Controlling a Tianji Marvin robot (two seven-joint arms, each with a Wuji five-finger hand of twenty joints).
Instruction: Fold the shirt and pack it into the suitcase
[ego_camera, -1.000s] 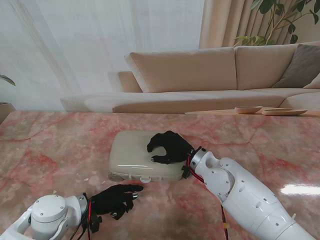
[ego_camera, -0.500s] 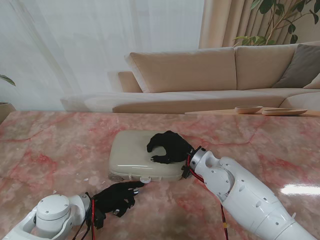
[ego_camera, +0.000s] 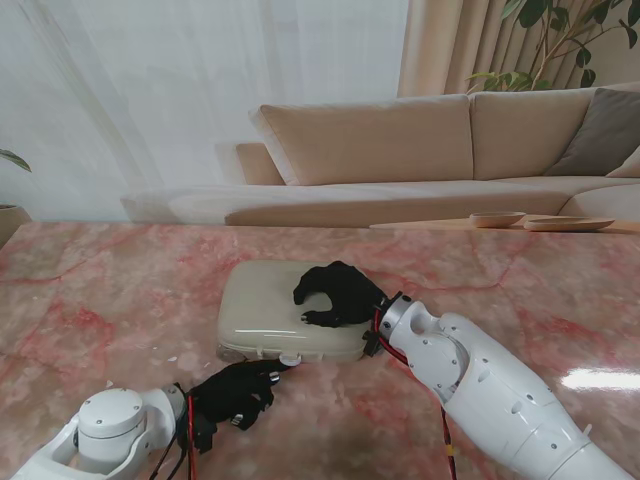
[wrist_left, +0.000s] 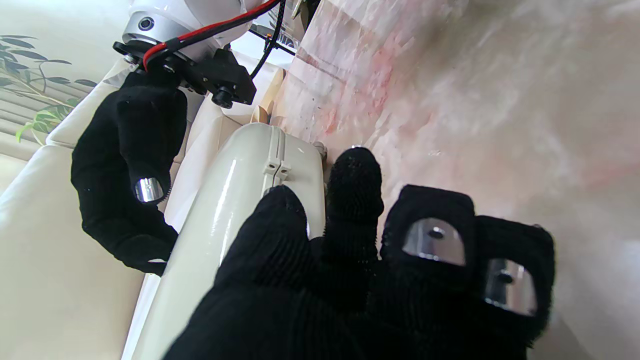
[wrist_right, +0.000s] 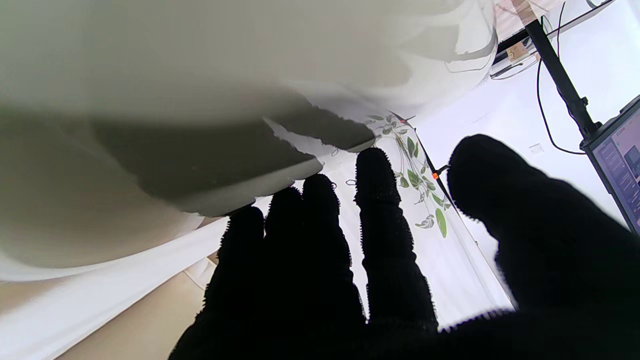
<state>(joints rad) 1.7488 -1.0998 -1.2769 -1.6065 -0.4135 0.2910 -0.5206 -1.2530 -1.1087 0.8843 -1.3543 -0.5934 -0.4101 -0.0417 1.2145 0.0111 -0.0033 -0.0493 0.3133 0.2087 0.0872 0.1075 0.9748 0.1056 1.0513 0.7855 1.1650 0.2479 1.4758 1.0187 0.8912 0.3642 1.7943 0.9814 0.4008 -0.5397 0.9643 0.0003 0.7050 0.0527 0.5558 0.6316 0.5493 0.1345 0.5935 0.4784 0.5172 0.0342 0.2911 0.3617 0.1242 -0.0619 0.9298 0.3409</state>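
I find the closed suitcase (ego_camera: 285, 312) lying long-axis left to right mid-table, my right hand (ego_camera: 340, 293) resting fingers spread on its lid, my empty left hand (ego_camera: 235, 392) reaching its near-edge latch; no shirt visible.

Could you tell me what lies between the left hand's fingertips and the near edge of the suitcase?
Almost nothing: in the stand's view, the left hand reaches the suitcase at its near edge, with at most a sliver of bare marble table showing.
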